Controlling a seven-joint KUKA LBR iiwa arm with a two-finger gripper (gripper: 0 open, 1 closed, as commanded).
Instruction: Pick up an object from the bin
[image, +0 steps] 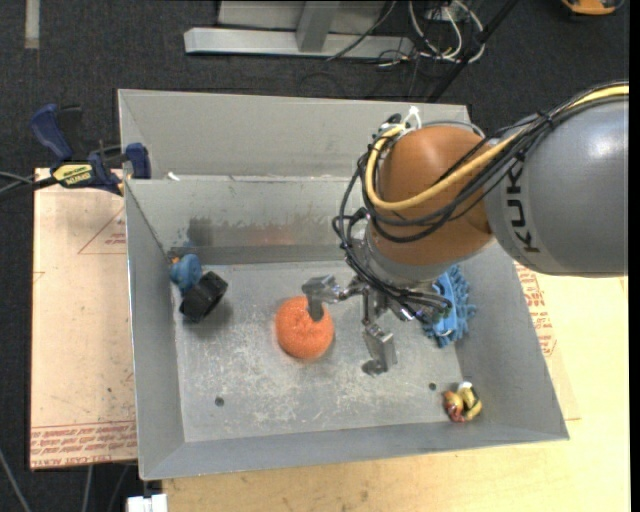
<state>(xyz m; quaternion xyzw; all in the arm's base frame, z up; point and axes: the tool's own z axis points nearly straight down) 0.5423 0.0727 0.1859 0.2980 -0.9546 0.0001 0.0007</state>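
My gripper (346, 328) hangs over the middle of the bin floor with its two fingers spread wide, open. One fingertip (317, 300) touches or overlaps the upper right edge of an orange round ball (303, 329); the other fingertip (376, 358) stands to the right over bare floor. Nothing sits between the fingers. A blue spiky rubbery toy (452, 304) lies just right of the gripper, partly hidden under the wrist.
A black and blue object (198, 291) lies against the left wall. A small yellow and red thing (461, 403) rests in the near right corner. The arm's orange cover and cables hang above the bin's right half.
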